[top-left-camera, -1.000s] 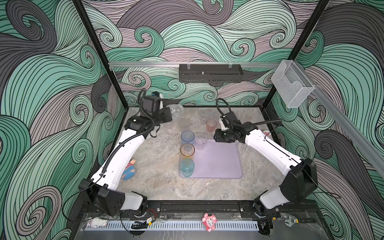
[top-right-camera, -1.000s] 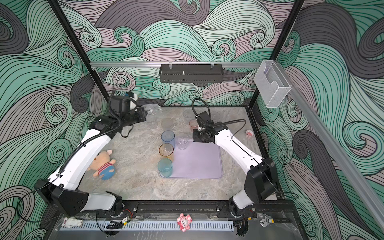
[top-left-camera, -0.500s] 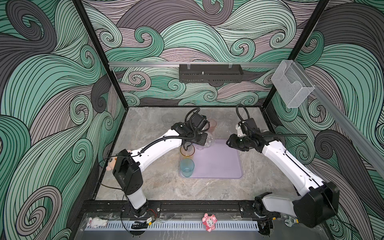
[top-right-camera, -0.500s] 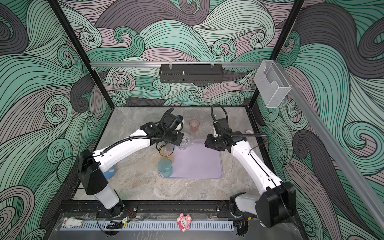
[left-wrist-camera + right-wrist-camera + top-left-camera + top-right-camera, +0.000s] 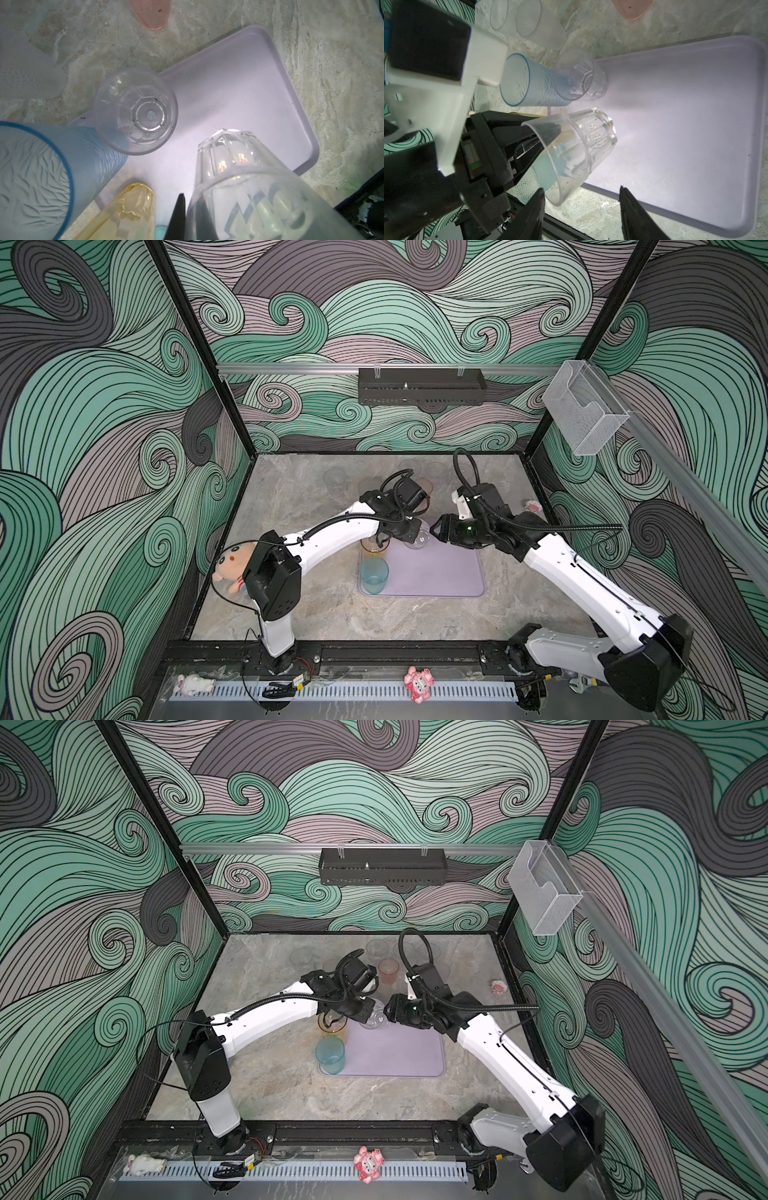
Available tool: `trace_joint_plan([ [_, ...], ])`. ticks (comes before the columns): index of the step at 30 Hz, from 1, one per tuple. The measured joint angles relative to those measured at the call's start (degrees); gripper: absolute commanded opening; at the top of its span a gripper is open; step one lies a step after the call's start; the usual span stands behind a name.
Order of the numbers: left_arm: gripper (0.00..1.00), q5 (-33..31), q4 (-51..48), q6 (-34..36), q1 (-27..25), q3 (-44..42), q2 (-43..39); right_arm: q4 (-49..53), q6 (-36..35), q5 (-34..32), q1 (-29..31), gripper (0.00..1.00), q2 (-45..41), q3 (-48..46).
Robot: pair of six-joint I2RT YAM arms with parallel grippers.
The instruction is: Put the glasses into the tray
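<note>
Currently: left jaws pinching a clear glass over the tray

Left gripper (image 5: 548, 136): jaws narrow, clamped on the rim wall of a small clear glass (image 5: 577, 145), one finger inside, one outside. The glass is tipped on its side in the air, base pointing out over the tray (image 5: 449, 572). In both top views it hangs above the tray's 11 o'clock part.

Right gripper (image 5: 435, 529) sits just beside that glass at its 3 o'clock. Its jaws stand apart with nothing gripped. The held glass's rim is near the gap, no contact visible.

On the tray:
- teal glass (image 5: 374, 576), upright at the 7 o'clock corner
- amber glass (image 5: 374, 546), at 9 o'clock, partly under the left arm
- blue glass (image 5: 41, 166) and a second clear glass (image 5: 137, 114), upright at the 11 o'clock corner, close together

Off the tray, on the worktop (image 5: 332, 614):
- pink glass (image 5: 388, 969), at the tray's 12 o'clock
- frosted glass (image 5: 539, 25), beyond the blue one
- another clear glass (image 5: 334, 479), near the back wall

Plush toy (image 5: 232, 568) lies at the worktop's 9 o'clock edge.
</note>
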State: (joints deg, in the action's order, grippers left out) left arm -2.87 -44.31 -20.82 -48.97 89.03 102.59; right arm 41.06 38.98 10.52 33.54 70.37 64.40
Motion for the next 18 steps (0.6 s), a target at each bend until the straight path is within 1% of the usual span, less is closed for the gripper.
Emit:
trace_joint_plan([
  [5,0.00,0.2,-0.1,-1.3,-0.1,0.0,0.1,-2.3,0.9,-0.6,1.8,0.57,4.6,1.3],
  [7,0.00,0.4,-0.1,-1.8,-0.3,0.0,0.1,-2.8,1.0,-2.0,2.6,0.54,6.1,1.3],
  [12,0.01,0.5,-0.1,-2.9,-0.3,0.1,0.1,-3.7,1.4,-5.8,3.6,0.39,6.4,0.5],
  [18,0.03,-0.1,-0.3,-4.0,-0.3,0.1,0.5,-3.5,-0.9,-8.3,4.5,0.22,7.3,0.3],
])
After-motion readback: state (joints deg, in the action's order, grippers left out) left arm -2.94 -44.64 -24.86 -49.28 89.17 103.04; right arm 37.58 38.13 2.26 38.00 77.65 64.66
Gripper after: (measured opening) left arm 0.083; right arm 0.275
